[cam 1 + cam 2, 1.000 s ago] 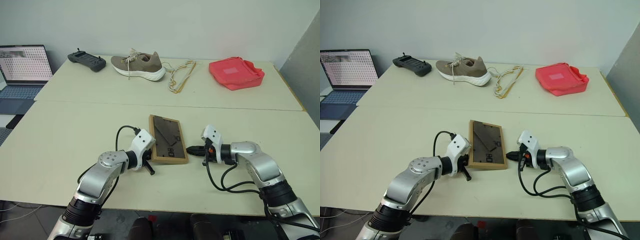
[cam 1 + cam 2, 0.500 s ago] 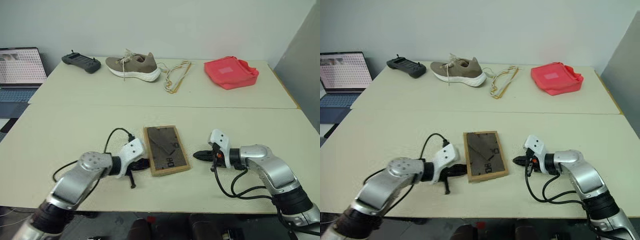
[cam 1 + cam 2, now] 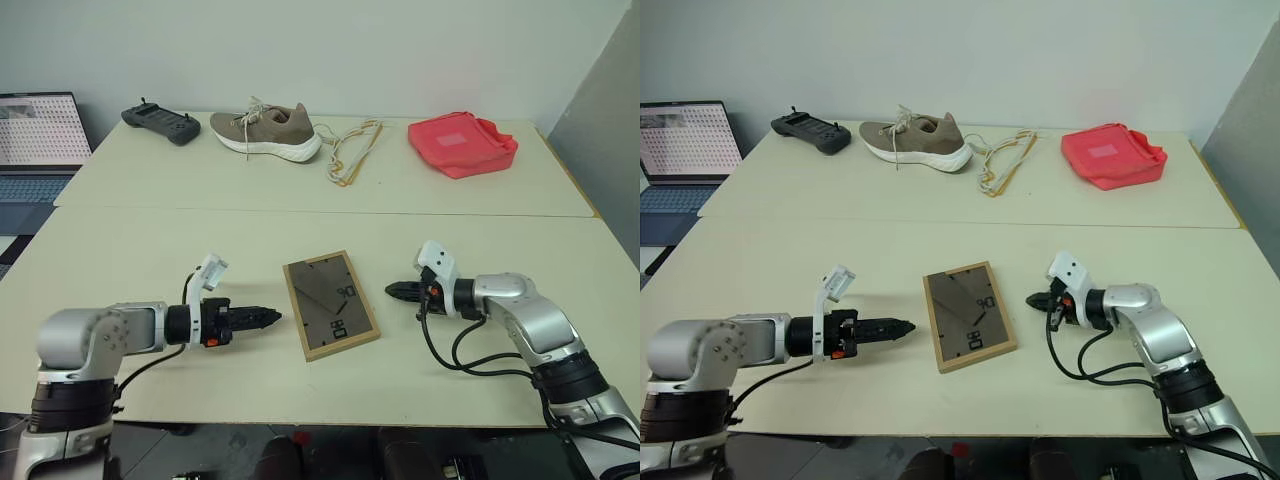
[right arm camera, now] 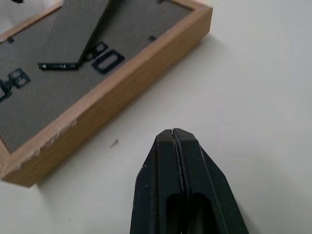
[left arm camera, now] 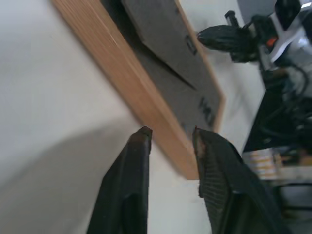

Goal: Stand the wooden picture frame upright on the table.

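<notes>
The wooden picture frame (image 3: pixel 330 305) lies flat on the table (image 3: pixel 150 250) near its front middle, dark back board and folded stand facing up. My left gripper (image 3: pixel 272 317) hovers low to the left of it, pointing at its left edge, a short gap away. In the left wrist view its fingers (image 5: pixel 139 146) stand slightly open with nothing between them, just short of the frame's wooden side (image 5: pixel 122 83). My right gripper (image 3: pixel 392 290) is shut and empty to the right of the frame, its tip (image 4: pixel 172 132) close to the right edge without touching.
Along the far half of the table lie a black controller (image 3: pixel 160 122), a brown shoe (image 3: pixel 270 130), a loose cord (image 3: pixel 350 150) and a red bag (image 3: pixel 462 145). A laptop (image 3: pixel 35 135) sits at the far left. A seam (image 3: pixel 300 212) crosses the table.
My left arm has swung out to the left, away from the frame's edge; its wrist has rolled and its fingers have parted. The frame has turned slightly. The right gripper stays shut beside it.
</notes>
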You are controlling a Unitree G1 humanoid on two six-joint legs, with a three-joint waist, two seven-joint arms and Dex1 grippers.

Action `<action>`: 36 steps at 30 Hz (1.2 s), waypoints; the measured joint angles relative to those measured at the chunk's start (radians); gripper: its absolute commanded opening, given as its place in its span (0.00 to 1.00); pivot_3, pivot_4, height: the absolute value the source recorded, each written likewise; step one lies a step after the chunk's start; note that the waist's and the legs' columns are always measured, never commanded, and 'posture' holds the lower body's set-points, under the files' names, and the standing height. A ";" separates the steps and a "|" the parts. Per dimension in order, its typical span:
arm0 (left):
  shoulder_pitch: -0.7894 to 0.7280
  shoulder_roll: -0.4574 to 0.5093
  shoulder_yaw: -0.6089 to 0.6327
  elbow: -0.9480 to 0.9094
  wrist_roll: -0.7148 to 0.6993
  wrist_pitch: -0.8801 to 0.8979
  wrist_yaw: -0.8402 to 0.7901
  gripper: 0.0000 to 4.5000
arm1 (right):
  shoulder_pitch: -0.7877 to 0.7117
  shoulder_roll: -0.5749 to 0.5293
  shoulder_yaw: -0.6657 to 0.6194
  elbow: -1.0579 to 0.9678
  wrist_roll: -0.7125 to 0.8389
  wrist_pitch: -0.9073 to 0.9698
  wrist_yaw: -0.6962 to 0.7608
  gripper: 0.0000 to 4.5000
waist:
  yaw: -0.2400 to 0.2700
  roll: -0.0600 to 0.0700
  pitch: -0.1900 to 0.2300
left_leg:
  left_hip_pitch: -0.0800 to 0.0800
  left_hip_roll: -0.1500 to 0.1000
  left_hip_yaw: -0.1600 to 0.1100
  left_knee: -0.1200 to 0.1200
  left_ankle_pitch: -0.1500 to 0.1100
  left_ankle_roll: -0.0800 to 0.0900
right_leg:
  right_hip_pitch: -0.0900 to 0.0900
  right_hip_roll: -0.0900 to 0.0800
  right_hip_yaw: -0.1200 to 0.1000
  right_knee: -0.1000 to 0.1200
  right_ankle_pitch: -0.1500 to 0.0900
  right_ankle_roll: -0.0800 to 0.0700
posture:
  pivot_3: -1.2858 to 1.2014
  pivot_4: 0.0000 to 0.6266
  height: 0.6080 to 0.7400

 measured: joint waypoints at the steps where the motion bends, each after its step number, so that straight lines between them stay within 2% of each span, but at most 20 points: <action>1: 0.014 0.003 0.009 0.001 -0.037 0.031 0.030 0.51 | 0.000 0.002 0.001 0.011 -0.006 -0.004 0.000 0.00 | 0.000 0.000 0.000 | 0.000 0.000 0.000 0.000 0.000 0.000 | 0.000 0.000 0.000 0.000 0.000 0.000 | 0.52 0.24 1.00; 8: 0.094 0.006 0.011 0.020 -0.272 0.056 0.204 0.81 | 0.008 0.024 0.021 -0.004 -0.008 -0.001 0.000 0.00 | 0.003 0.000 0.000 | 0.001 -0.001 -0.002 0.000 0.000 -0.001 | 0.000 -0.002 0.000 0.002 0.000 0.000 | 0.52 0.24 1.00; 11: 0.113 -0.035 0.023 0.021 -0.333 0.055 0.283 0.97 | 0.027 0.024 0.027 -0.037 -0.007 0.018 -0.001 0.00 | 0.005 0.000 0.000 | 0.001 -0.001 -0.002 0.000 0.000 -0.001 | 0.001 -0.002 0.000 0.002 0.000 0.000 | 0.52 0.24 1.00; 20: 0.151 -0.259 0.123 -0.008 -0.404 0.044 0.469 0.99 | 0.080 0.080 0.054 -0.108 -0.008 0.084 -0.047 0.00 | 0.022 0.004 -0.004 | 0.006 -0.003 -0.002 0.001 0.000 -0.001 | 0.010 -0.004 -0.001 -0.001 0.000 0.000 | 0.52 0.24 1.00; 25: 0.137 -0.321 0.115 0.000 -0.395 0.024 0.504 0.99 | 0.081 0.117 0.088 -0.122 -0.008 0.093 -0.062 0.00 | 0.033 0.006 -0.005 | 0.011 -0.004 -0.004 0.001 0.000 -0.001 | 0.018 -0.005 -0.004 -0.006 0.000 0.001 | 0.52 0.24 1.00; 28: 0.129 -0.322 0.097 0.011 -0.390 0.011 0.503 0.89 | 0.081 0.109 0.088 -0.122 -0.008 0.091 -0.060 0.00 | 0.033 0.006 -0.006 | 0.011 -0.004 -0.005 0.001 0.000 -0.001 | 0.019 -0.005 -0.005 -0.007 0.000 0.001 | 0.52 0.24 1.00; 36: 0.110 -0.298 0.075 0.085 -0.356 -0.008 0.481 0.50 | 0.082 0.083 0.088 -0.093 -0.018 0.063 -0.058 0.00 | 0.029 0.006 -0.006 | 0.011 -0.004 -0.005 0.000 0.000 -0.001 | 0.018 -0.004 -0.005 -0.007 0.000 0.001 | 0.52 0.24 1.00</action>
